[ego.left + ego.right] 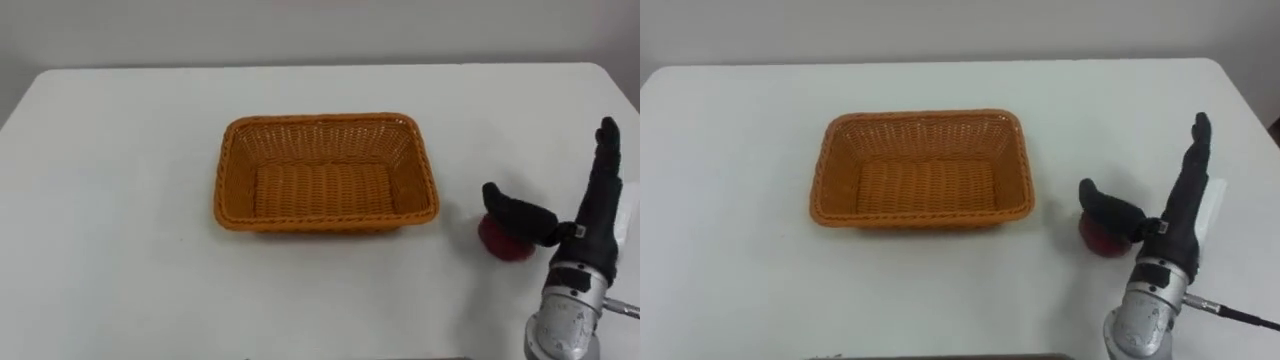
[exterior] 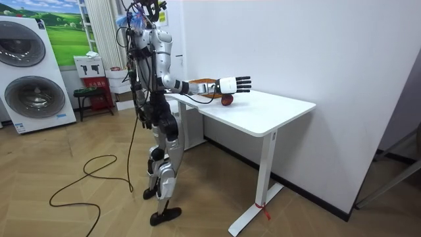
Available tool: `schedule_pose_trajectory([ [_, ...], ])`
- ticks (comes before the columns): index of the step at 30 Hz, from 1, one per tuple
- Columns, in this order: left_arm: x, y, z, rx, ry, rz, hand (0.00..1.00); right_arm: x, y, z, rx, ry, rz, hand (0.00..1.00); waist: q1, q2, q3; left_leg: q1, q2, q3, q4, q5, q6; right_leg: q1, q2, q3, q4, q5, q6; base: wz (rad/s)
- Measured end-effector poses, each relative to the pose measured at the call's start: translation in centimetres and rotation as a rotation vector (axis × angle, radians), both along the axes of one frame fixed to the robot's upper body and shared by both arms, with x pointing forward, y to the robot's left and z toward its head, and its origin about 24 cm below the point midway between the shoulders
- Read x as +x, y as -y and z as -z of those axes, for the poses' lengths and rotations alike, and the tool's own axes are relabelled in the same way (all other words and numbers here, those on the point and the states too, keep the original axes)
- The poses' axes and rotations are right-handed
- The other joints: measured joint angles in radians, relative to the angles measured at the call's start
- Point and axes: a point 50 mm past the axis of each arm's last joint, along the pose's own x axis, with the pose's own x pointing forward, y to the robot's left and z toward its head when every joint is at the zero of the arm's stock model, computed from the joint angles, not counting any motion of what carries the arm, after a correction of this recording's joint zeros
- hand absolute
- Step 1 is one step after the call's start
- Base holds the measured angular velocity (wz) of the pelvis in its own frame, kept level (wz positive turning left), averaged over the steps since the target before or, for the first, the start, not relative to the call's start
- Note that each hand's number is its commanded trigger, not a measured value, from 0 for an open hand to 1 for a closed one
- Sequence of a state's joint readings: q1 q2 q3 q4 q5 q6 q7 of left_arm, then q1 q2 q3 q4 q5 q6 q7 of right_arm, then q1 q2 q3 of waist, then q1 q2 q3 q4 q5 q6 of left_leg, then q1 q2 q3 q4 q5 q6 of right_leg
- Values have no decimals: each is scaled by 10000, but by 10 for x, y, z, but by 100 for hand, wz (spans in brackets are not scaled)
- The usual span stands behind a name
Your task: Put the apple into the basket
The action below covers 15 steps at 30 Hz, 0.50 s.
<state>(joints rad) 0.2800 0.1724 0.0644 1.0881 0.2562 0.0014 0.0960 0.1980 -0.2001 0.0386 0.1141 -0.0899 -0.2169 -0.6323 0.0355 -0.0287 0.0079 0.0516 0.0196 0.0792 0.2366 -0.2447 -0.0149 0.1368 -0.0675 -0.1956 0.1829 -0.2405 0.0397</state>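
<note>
A red apple lies on the white table, to the right of an empty orange wicker basket. My right hand hovers just over and to the right of the apple, open, fingers straight and pointing away, thumb stretched out above the fruit. The thumb hides part of the apple. In the room view the right hand reaches out over the table above the apple.
The table's right edge runs close to my right hand. I stand at the table's long side, with a wall behind it. Washing machines stand at the room view's left.
</note>
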Motion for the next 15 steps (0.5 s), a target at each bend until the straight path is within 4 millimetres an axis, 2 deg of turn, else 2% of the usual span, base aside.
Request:
schedule_pose_trajectory([
  [4,0,0,0,-41,-27,14,0,-1,-1,4,-131,-277,-163,0,-13,-12,-23,46,0,-35,-20,0,0,49,1,-5,0,0,0,1],
  [7,-1,2,1,-155,-107,80,0,-6,-1,18,-264,-1031,-459,0,-12,-45,-92,151,-1,-51,-99,0,0,112,5,17,2,0,0,1],
  [11,-4,2,1,-170,-229,4,0,-10,-4,24,-190,-1499,-823,0,9,-59,-95,331,0,-12,-231,2,-1,216,5,36,-20,0,0,-2],
  [15,-4,2,1,-176,-208,18,0,-17,-5,37,-97,-2326,-1173,0,16,-165,-112,348,-12,6,-332,8,-7,224,5,82,-138,1,1,-1],
])
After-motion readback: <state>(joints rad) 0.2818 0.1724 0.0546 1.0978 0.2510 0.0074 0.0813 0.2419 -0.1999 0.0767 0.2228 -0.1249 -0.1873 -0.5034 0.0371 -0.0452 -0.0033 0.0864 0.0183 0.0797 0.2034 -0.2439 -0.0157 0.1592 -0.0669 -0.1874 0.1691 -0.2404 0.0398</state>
